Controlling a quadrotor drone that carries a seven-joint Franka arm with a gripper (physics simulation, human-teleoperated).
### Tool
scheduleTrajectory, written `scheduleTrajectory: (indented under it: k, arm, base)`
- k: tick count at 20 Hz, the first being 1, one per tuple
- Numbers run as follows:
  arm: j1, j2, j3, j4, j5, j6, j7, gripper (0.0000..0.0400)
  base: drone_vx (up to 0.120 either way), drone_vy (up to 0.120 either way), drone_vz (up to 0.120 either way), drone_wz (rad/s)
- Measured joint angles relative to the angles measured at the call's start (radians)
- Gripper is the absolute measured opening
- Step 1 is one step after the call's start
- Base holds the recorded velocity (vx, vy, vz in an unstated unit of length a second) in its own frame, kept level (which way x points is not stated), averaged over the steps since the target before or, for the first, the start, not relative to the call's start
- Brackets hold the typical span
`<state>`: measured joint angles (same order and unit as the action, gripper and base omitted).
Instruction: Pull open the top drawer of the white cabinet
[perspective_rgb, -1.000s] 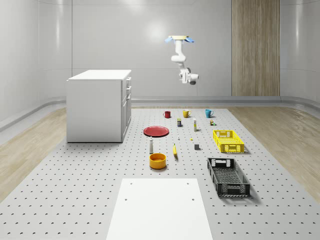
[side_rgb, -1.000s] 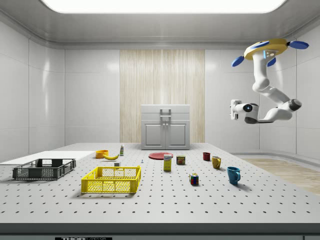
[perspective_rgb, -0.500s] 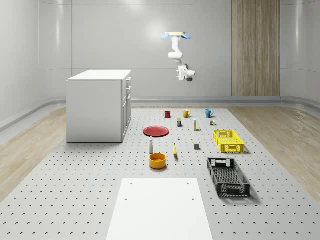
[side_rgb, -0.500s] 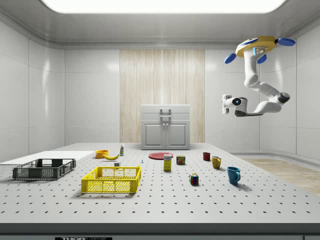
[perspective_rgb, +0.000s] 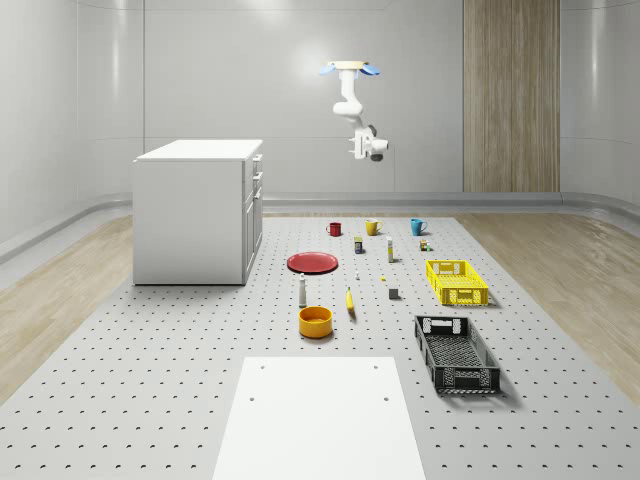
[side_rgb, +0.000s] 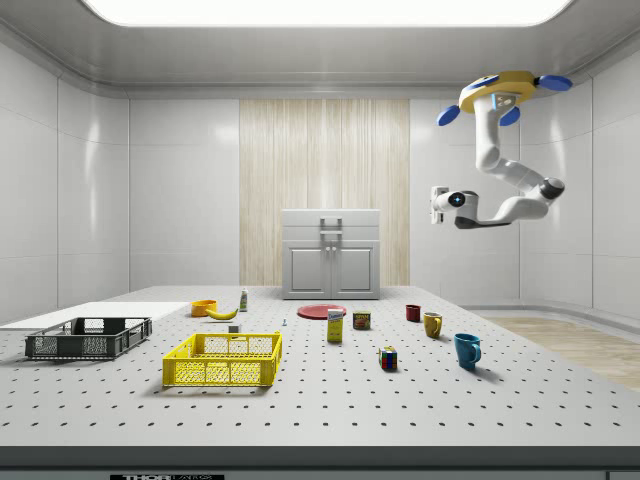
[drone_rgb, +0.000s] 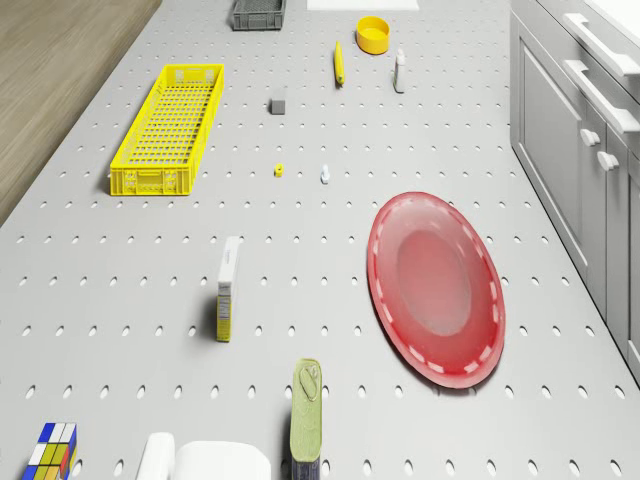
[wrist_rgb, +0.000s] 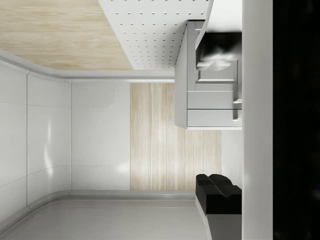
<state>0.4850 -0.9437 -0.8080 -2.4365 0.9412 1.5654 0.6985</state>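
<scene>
The white cabinet is seen standing on the bench toward the whole-scene view's left, and at the far middle of the bench in the side view. Its top drawer is shut, flush with the front, with a handle across it. A red plate lies just in front of the cabinet, and the same plate is caught in the drone view beside the cabinet's doors.

Beyond the plate, three mugs are lined up: a red mug, a yellow mug and a blue mug. Nearer the front, an orange bowl, a banana, a yellow crate and a black crate are set apart on the bench.

The drone is shown hovering high above the far end of the bench, well apart from the cabinet, toward the side view's right. The arm is hung beneath it, bent, with the end effector held level and turned toward the cabinet, touching nothing. Whether its fingers are parted or closed cannot be told.
</scene>
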Motion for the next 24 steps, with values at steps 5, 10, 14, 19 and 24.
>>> scheduleTrajectory:
  k: [5,10,14,19,24]
  arm:
    - [0.023,-0.021,-0.010,-0.003,-0.015,0.021,0.013,0.0305]
    - [0.045,-0.041,-0.018,-0.005,-0.030,0.040,0.025,0.0305]
    - [0.061,-0.056,-0.025,-0.007,-0.042,0.054,0.034,0.0305]
    - [0.079,-0.075,-0.032,-0.010,-0.056,0.071,0.046,0.0305]
    - [0.096,-0.092,-0.038,-0.012,-0.069,0.087,0.057,0.0305]
  base:
    - [0.120,-0.040,0.000,0.000]
    - [0.120,-0.064,0.000,0.000]
    - [0.120,0.000,0.000,0.000]
    - [0.120,0.000,0.000,0.000]
    - [0.120,0.000,0.000,0.000]
